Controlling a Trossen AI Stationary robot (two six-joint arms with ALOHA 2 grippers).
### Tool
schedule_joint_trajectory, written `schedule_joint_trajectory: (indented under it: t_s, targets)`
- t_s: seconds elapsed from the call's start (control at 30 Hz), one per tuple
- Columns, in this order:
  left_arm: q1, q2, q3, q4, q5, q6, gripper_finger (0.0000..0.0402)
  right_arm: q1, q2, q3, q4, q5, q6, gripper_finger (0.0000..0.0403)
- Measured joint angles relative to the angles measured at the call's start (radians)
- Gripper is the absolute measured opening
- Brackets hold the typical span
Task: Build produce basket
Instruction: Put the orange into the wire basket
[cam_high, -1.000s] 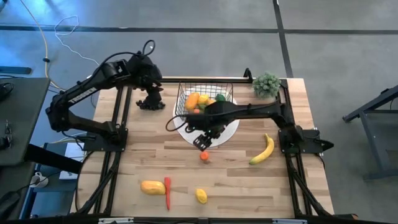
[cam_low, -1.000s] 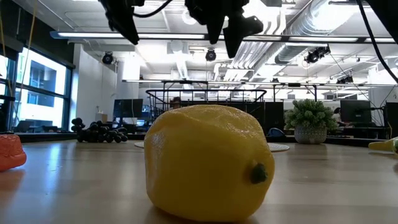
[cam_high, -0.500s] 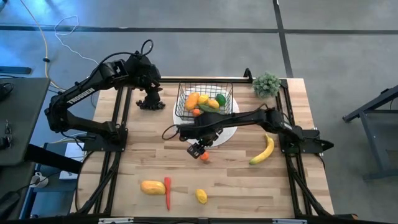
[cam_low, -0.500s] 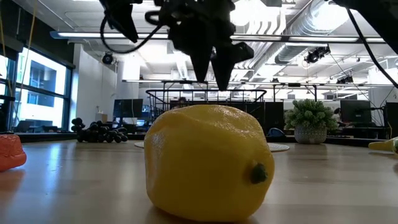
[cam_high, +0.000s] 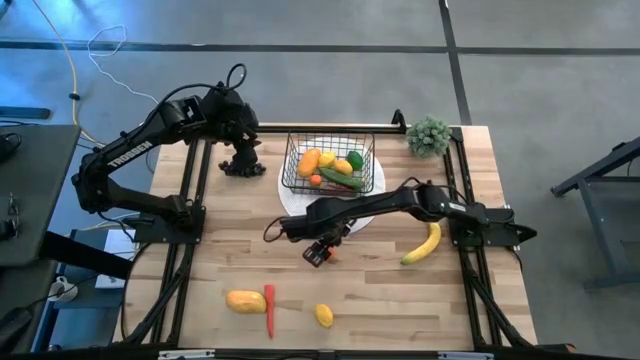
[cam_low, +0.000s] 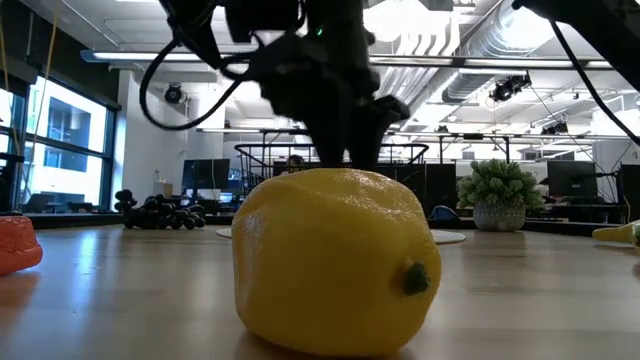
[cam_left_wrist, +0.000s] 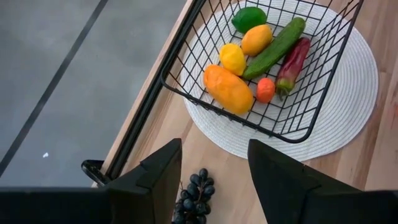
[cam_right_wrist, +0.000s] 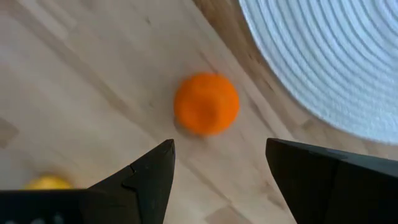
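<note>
Seen from table height, black wire basket (cam_low: 330, 158) mostly hidden behind a big foreground lemon (cam_low: 335, 262), with an orange piece (cam_low: 18, 243) cut off at the edge; overhead, small orange ball partly hidden by right gripper (cam_high: 319, 253), though shown in the right wrist view as a blurred orange ball (cam_right_wrist: 206, 103) on bare wood beside the white mat (cam_right_wrist: 329, 59), ahead of spread, empty fingers. Basket (cam_high: 328, 160) sat on the mat at the table's back, filled with mango (cam_left_wrist: 229, 89), cucumber (cam_left_wrist: 273, 47) and chilli (cam_left_wrist: 293, 62); left gripper (cam_left_wrist: 214, 180) parted and empty above grapes (cam_left_wrist: 194, 199). White lettering on left arm reads "TROSSEN".
</note>
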Motion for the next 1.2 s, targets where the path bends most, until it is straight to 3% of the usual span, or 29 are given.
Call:
schedule_joint_trajectory:
  t_s: [0.7, 0.93, 1.2]
  targets:
    - [0.0, 0.0, 0.0, 0.0, -0.001, 0.0, 0.0172, -0.003, 0.11, 0.0, 0.075, -0.028, -0.085, 0.0231]
    - [0.0, 0.0, 0.0, 0.0, -0.036, 0.025, 0.0172, -0.009, 0.116, 0.0, 0.07, -0.052, -0.072, 0.0157]
    - [0.0, 0.0, 0.0, -0.002, -0.037, 0.007, 0.0172, -0.035, 0.092, 0.0, 0.02, -0.085, -0.1, 0.0153]
